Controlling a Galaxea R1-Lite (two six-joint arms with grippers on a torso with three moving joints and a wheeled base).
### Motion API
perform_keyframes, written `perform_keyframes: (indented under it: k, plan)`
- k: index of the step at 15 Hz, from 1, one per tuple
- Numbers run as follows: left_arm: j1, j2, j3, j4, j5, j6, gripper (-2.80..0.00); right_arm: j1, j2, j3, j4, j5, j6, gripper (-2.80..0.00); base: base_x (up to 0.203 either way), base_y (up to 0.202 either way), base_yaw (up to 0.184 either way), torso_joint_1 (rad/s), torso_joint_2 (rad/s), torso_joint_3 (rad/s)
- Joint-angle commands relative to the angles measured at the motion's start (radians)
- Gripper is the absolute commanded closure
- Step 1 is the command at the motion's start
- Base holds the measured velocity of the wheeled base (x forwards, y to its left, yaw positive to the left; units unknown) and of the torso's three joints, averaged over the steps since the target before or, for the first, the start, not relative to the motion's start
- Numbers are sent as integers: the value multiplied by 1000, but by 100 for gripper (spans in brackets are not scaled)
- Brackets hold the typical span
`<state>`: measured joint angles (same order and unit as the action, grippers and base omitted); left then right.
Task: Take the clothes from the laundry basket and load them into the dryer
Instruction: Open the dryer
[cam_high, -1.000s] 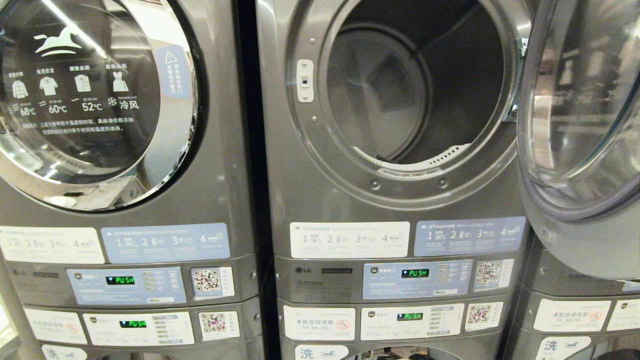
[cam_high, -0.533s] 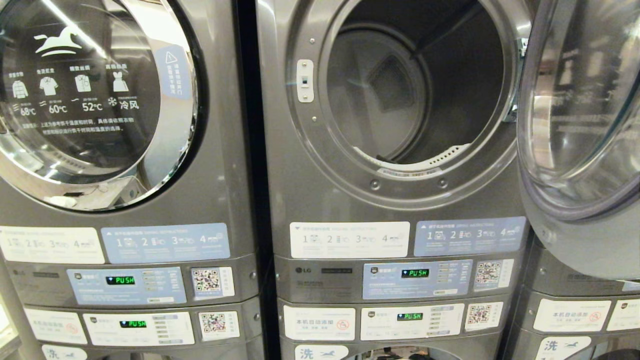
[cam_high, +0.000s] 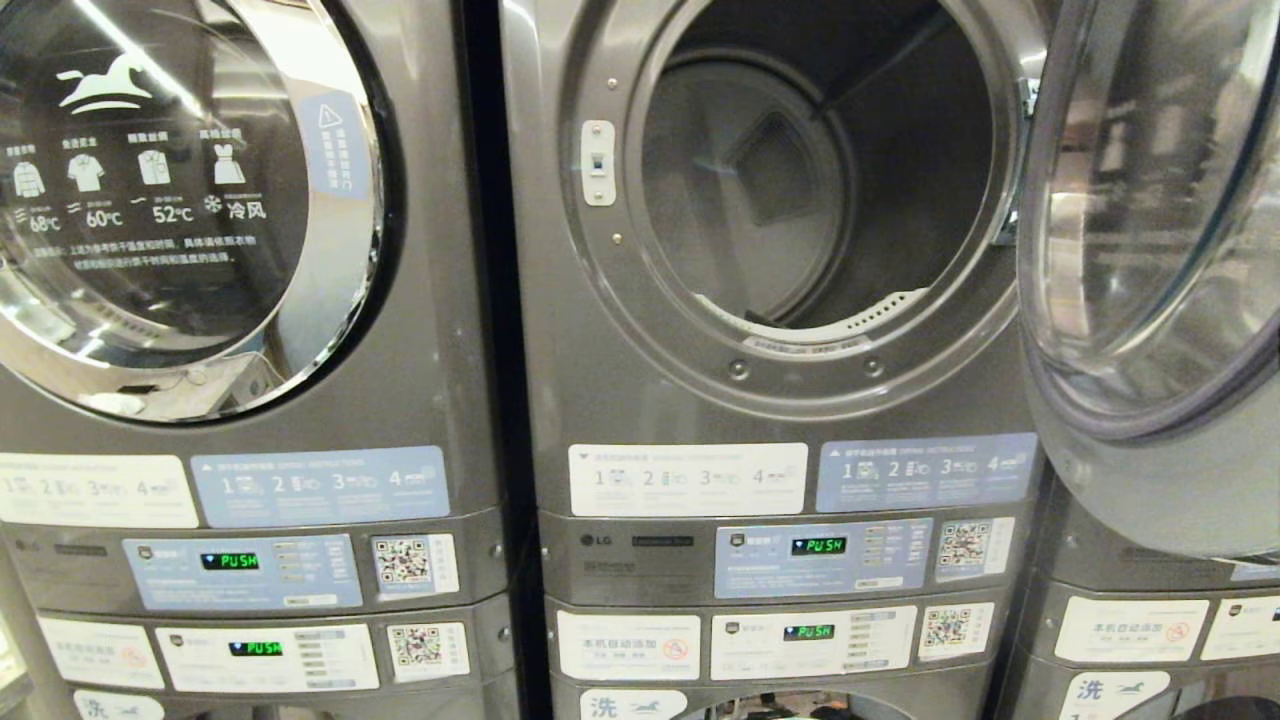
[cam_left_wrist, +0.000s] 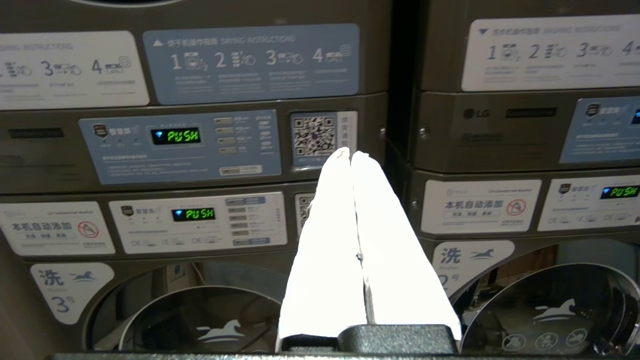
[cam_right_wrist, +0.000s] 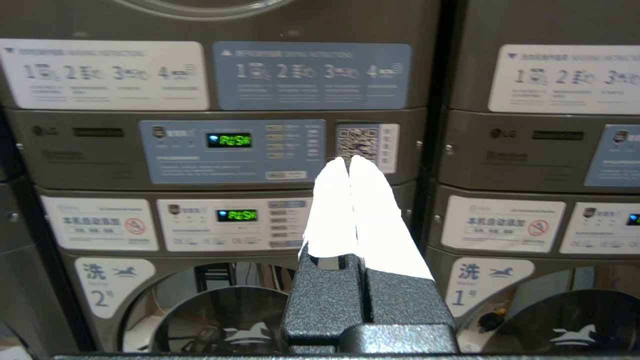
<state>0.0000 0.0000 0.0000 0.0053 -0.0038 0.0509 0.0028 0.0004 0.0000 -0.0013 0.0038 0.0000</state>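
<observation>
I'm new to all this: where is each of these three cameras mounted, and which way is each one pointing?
Head view: on the robot's head, facing the open dryer drum and its swung-out door; no arm shows.
Left wrist view: behind the left gripper, white fingers together, facing the control panels.
Right wrist view: behind the right gripper, fingers together, facing the panels too.
Shared: all three show the middle machine's QR sticker row and green PUSH displays.

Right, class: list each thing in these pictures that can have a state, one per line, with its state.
Grey middle dryer's round glass door: swung open to the right.
Middle dryer's grey metal drum: no clothes visible inside.
Left dryer's round glass door: shut.
Green panel display: lit, reads PUSH.
Left gripper: jaws shut, holding nothing.
Right gripper: jaws shut, holding nothing.
</observation>
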Motion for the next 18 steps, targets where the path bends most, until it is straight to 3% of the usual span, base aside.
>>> perform_keyframes:
  k: [1, 18]
  plan:
    - [0, 0, 0, 1, 1, -1, 0, 0, 0, 0, 0, 1, 0, 0, -1, -193, 4, 2, -7, 2]
    - [0, 0, 0, 1, 2, -8, 0, 0, 0, 0, 0, 1, 0, 0, 0, -195, 2, 4, 2, 2]
